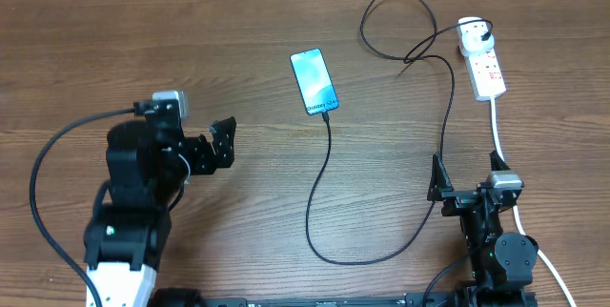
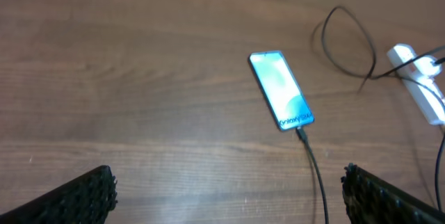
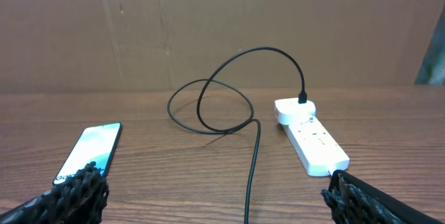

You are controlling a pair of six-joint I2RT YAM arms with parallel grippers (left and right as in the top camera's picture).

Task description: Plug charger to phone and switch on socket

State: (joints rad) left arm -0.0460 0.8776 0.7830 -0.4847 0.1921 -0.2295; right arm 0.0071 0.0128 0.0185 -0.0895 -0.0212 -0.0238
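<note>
**Cable appears to be in the phone; the socket switch looks like the step left**

A brown wood-grain surface (image 1: 191, 40) fills the view, with a robot arm at each near corner.

The left arm stands at the near left, its wrist turned toward the middle of the surface. The left gripper (image 1: 225, 143) has its jaws wide apart and holds nothing. It hangs well apart from the phone, which lies farther off and to its right.

The right arm sits low at the near right and points toward the far edge. The right gripper (image 1: 467, 181) also has its jaws spread wide and is empty. It is well short of the socket, which is straight ahead of it.

The socket (image 1: 484, 64) is a white block at the far right. Its thick white lead (image 1: 498, 131) trails back toward the right arm. The charger's black plug end is seated in the block's far end. Small red marks show on top, but I cannot tell whether a switch is on.

The phone (image 1: 315, 81) lies flat just right of centre, toward the far side, with its blue-teal screen facing up.

The charger (image 1: 329, 154), a thin black cable, loops from the socket across the surface. Its tip looks to be pushed into the phone's near end.

I judge the plugging-in to be done, with only the switch remaining.
</note>
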